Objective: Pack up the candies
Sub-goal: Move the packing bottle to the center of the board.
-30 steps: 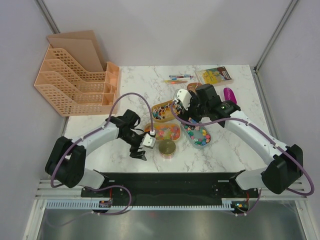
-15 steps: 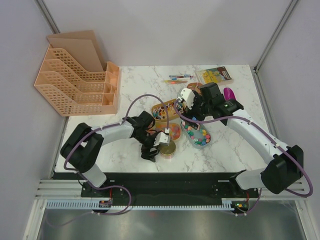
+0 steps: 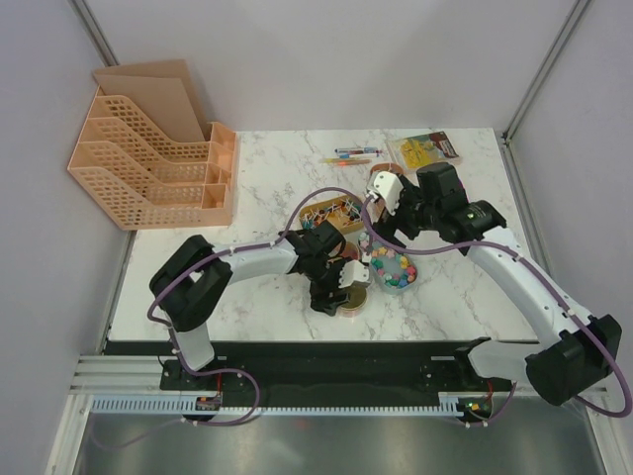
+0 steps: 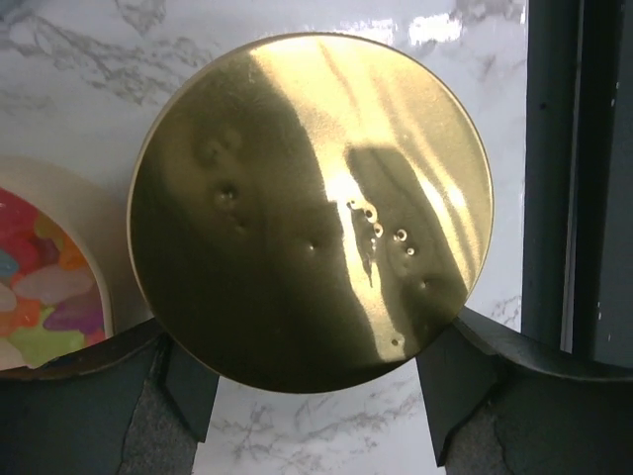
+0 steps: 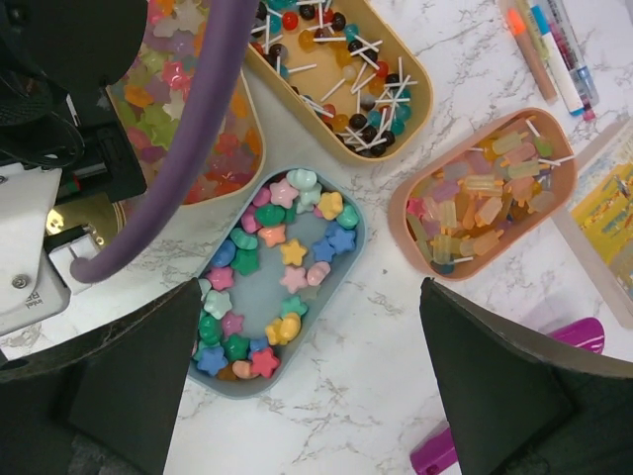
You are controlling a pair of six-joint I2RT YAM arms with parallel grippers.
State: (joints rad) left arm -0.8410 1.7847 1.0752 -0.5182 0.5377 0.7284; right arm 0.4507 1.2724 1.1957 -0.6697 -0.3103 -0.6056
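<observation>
Candies lie in several small trays. A blue tray [image 5: 348, 233] [image 3: 394, 270] holds pastel star sweets. A pink tray [image 5: 485, 193] holds pale stick sweets, a yellow tray [image 5: 336, 79] [image 3: 331, 212] holds lollipops, and a fourth tray [image 5: 213, 134] holds bright star sweets. A round gold tin [image 4: 312, 208] [image 3: 352, 298] sits on the marble table. My left gripper [image 4: 316, 396] [image 3: 336, 287] is open, its fingers on either side of the tin's near edge. My right gripper [image 5: 307, 396] [image 3: 396, 220] is open and empty above the table beside the blue tray.
A peach file organiser [image 3: 148, 158] stands at the back left. Coloured pens [image 3: 351, 153] [image 5: 554, 49] and a flat yellow packet [image 3: 425, 148] lie at the back. A purple object [image 5: 445, 450] lies near my right fingers. The black base rail [image 4: 579, 178] runs beside the tin.
My left arm has swung right and brought its open gripper over the gold tin. My right gripper has moved only a little and is still near the trays.
</observation>
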